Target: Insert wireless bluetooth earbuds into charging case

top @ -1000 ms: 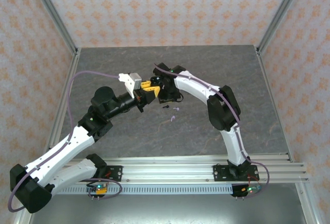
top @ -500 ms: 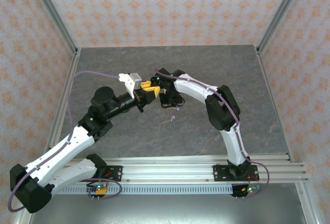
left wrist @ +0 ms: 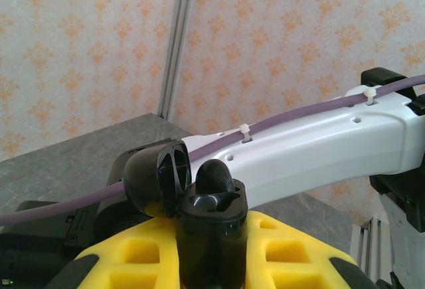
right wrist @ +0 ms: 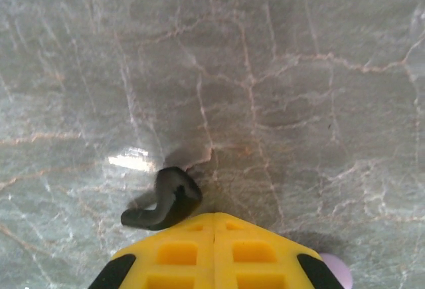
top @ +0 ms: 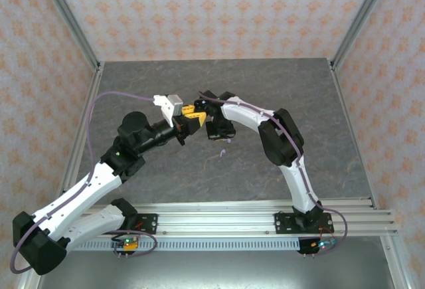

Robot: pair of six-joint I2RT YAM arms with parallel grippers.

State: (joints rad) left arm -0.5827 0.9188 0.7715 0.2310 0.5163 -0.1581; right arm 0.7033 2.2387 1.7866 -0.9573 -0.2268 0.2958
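Grey marble table (top: 279, 90) has open room all round, its edges well off. Left gripper (left wrist: 211, 239) clamps the case (left wrist: 209, 202), lid open, likely to receive buds. Right gripper (right wrist: 214, 221), jaws together, touches 1 black earbud (right wrist: 169, 199) at 10 o'clock; whether it is pinched, I cannot tell. Lilac earbud (right wrist: 337, 270) lies at 4 o'clock.

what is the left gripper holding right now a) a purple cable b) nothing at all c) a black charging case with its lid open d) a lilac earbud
c: in the left wrist view the left gripper has its yellow fingers shut on the black charging case, whose lid is swung open.
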